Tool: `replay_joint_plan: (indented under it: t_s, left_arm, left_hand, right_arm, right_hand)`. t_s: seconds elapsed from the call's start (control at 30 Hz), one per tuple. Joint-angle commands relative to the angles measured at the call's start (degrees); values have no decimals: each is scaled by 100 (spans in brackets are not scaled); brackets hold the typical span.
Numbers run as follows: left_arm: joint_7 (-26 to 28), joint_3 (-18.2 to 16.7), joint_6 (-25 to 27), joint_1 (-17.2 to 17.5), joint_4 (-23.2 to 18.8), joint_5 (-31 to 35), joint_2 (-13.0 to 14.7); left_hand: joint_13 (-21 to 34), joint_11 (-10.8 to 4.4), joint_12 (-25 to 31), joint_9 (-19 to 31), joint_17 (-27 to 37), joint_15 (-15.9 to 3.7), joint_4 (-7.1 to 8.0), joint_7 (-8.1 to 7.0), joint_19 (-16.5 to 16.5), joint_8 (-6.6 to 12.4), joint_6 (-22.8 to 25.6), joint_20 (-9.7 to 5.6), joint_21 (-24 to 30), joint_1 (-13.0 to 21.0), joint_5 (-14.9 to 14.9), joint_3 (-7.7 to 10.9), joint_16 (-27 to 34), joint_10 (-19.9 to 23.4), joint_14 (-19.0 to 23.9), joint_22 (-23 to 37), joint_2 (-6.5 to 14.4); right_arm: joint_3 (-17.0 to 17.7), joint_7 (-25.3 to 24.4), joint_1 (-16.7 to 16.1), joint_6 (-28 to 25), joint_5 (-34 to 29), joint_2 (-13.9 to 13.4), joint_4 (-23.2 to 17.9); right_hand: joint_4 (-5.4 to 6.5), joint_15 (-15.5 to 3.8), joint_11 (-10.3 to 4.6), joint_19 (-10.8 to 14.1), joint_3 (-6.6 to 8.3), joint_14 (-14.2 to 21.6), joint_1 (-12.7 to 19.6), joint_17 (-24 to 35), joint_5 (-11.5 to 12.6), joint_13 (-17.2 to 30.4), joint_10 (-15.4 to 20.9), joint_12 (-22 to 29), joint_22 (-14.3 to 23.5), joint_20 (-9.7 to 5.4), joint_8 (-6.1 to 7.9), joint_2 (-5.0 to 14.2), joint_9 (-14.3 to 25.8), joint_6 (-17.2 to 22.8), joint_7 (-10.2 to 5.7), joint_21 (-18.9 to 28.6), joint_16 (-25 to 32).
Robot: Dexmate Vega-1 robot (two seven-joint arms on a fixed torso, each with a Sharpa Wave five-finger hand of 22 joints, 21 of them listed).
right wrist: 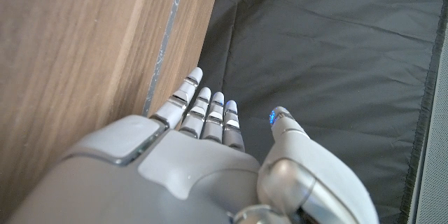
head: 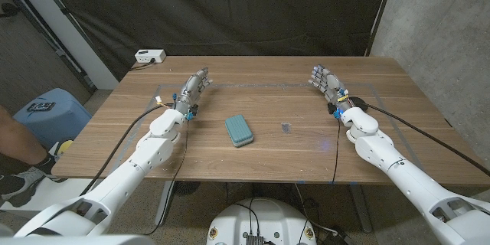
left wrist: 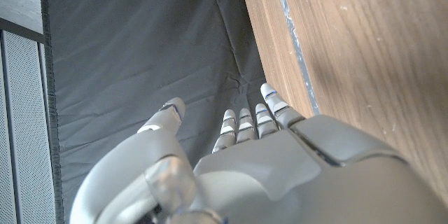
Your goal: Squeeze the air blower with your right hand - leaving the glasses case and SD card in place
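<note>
R hand (head: 328, 84) empty, fingers spread, far R; glasses case (head: 240, 130) & SD card (head: 285, 128) mid-table, well apart.

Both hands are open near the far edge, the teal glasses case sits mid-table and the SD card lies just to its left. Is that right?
Not quite. In the head view the SD card lies to the right of the glasses case, toward the right hand, not to its left. The rest holds: the left hand and the right hand are both open and empty near the table's far edge, and the case sits mid-table.
</note>
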Motion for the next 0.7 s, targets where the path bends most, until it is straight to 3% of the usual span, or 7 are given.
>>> replay_joint_plan:
  t_s: [0.03, 0.43, 0.7]
  left_arm:
    - [-48, 66, -20, -72, 66, 18, -78]
    - [-86, 96, -39, -157, 158, 39, -125]
    - [-133, 102, -23, -163, 177, 33, -101]
  left_hand:
    - [22, 48, 39, 13, 19, 55, 0, 29, 50, 35, 5, 16, 36, 49, 44, 30, 42, -5, 13, 7, -1]
    - [22, 45, 38, 13, 19, 49, -7, 25, 50, 35, 15, 16, 11, 55, 46, 27, 42, -5, 12, 7, 2]
    - [22, 48, 37, 14, 19, 48, -13, 25, 52, 32, 12, 19, -7, 61, 47, 25, 42, -7, 8, 7, 2]
  right_arm:
    - [-11, 9, -28, -77, 56, 19, 20]
    - [-43, 64, 86, -59, 4, 28, 102]
    - [-46, -71, -13, -129, -62, -46, -101]
  right_hand:
    - [-13, -96, -20, 40, 36, 44, 59, 5, 29, 28, 52, 30, 16, -192, 30, 3, 26, 39, -17, 16, 41]
    - [-18, -96, -15, 50, 38, 36, 54, -3, 30, 20, 52, 28, 17, -193, 23, 7, 26, 32, -19, -18, 47]
    - [-25, -92, -19, 56, 37, 30, 54, -7, 30, 17, 44, 24, 18, -193, 23, 6, 26, 38, -18, -35, 49]
